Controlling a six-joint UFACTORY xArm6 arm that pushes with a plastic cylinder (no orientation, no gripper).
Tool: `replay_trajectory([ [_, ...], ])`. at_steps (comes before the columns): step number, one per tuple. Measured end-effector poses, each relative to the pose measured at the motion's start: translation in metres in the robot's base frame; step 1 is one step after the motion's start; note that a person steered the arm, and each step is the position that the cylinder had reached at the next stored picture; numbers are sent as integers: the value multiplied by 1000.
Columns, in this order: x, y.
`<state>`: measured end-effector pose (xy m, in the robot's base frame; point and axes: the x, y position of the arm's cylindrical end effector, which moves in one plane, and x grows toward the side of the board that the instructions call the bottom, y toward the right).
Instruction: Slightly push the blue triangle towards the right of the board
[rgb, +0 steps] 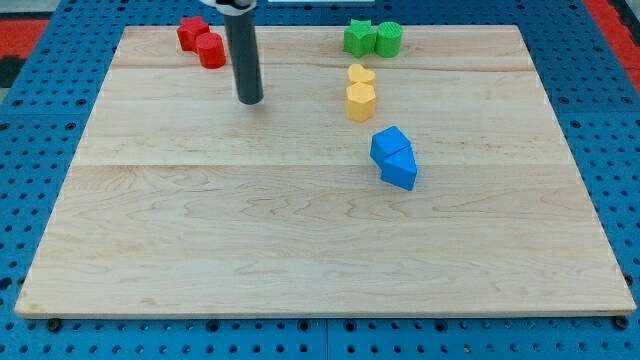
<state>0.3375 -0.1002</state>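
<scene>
The blue triangle lies right of the board's middle, touching a second blue block just above it to the left. My tip rests on the wooden board in the upper left part. It is well to the left of and above both blue blocks and touches no block.
Two red blocks sit at the top left, just above and left of my tip. Two green blocks sit at the top, right of centre. A yellow heart and a yellow block lie above the blue ones.
</scene>
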Motion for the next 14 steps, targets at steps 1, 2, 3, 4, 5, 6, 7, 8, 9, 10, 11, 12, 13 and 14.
replay_trajectory([
  [1,7,-14],
  [2,7,-15],
  [3,7,-15],
  [4,5,-20],
  [5,-6,-41],
  [6,-27,-72],
  [7,-31,-89],
  [8,-9,-81],
  [9,-1,-80],
  [10,0,-80],
  [11,4,-74],
  [12,43,-28],
  [13,102,14],
  [14,104,110],
])
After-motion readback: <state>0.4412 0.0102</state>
